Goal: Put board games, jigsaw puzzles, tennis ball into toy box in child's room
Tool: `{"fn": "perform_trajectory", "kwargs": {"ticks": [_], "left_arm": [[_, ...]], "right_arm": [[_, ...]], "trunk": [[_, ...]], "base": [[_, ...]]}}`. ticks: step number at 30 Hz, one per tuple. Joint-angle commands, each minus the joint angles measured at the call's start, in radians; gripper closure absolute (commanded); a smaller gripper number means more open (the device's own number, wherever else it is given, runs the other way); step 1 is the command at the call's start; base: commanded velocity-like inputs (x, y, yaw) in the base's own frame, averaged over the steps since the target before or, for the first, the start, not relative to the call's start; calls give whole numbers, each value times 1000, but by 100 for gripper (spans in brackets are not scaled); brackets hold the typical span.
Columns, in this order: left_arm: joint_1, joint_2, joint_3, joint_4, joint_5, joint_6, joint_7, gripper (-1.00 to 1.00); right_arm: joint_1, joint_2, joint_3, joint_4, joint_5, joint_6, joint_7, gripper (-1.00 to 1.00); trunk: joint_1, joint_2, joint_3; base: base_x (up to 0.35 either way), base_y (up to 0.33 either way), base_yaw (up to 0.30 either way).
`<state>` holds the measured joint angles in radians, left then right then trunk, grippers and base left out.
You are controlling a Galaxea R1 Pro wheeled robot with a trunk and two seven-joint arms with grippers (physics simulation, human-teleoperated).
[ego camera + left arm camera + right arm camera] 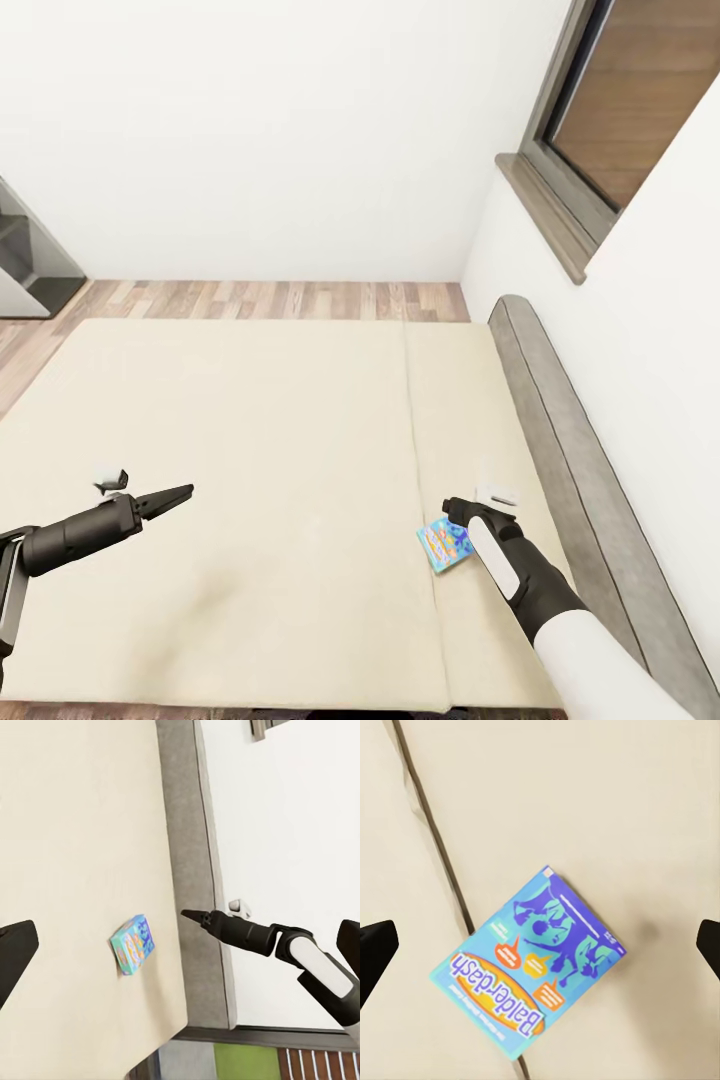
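Judged step: picking a board game off the bed (250, 420), with nothing gripped yet.

Close to the bed's near edge, toward its right corner: the blue board game (445, 545), lying flat across the seam between the two mattress sections, turned askew to that seam. Flat rectangular box, bright blue with a turquoise border, orange speech bubbles, dark blue figures and the lettering "Balderdash"; lid face up, apparently undamaged.

Just above it: the right gripper (462, 510), fingers spread wide, holding nothing, box centred between them in the right wrist view.

Next move, probably: lowering straight down, turning the wrist so the fingers straddle the box's narrower span, then closing. Thin box on a soft mattress, so likely awkward to get under.

Further left, over the mattress middle: the left gripper (170, 497), fingers apart, empty.

Along the bed's right edge: a grey headboard (580, 450). Beyond the far edge: wood floor (280, 298) and white wall.
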<state>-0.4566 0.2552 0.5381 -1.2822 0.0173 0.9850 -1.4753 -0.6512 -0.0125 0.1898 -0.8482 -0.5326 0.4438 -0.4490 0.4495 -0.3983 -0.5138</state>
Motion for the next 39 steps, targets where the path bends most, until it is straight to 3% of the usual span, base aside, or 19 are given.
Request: {"fn": "perform_trajectory", "kwargs": {"ticks": [1, 18, 39], "left_arm": [[-1, 0, 0, 0, 0, 11, -3, -100], [-1, 1, -1, 0, 0, 11, -2, -100], [-1, 2, -1, 0, 0, 11, -3, -100]], "right_arm": [[-1, -2, 4, -2, -8, 3, -10, -100], [-1, -1, 3, -4, -9, 1, -10, -100], [0, -3, 5, -8, -9, -1, -10, -100]], "trunk": [[0, -2, -3], [0, -2, -30], [0, -2, -33]], "base": [[0, 0, 0], [0, 0, 0], [0, 0, 0]]}}
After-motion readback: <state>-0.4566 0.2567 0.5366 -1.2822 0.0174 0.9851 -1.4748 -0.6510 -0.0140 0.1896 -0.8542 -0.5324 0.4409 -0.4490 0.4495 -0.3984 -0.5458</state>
